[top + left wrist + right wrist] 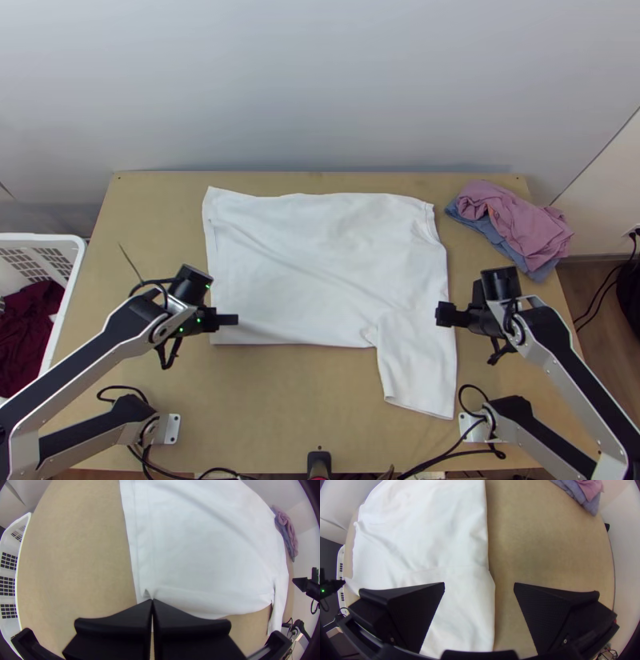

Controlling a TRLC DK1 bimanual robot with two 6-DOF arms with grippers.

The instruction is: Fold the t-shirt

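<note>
Gripping step seemingly underway | I'm seeing left fingers [133, 623] pinching white t-shirt [320, 272] | right fingers [416, 606] standing apart, its side edge running between | next move likely requiring right ones closing

The white cloth t-shirt [320, 256] is spread across the middle of the light, flat wooden counter [272, 408], with one strip laid out toward the near edge at its right. At the far right corner, a bunched pink cloth [512, 220] is set on a bunched blue-grey cloth [534, 269] (both are placed beside the t-shirt). Beyond the left edge, a dark red crumpled cloth [28, 320] is held in a white, slotted plastic basket [74, 280]. Behind, the counter is backed by a pale flat wall [320, 88].
</note>
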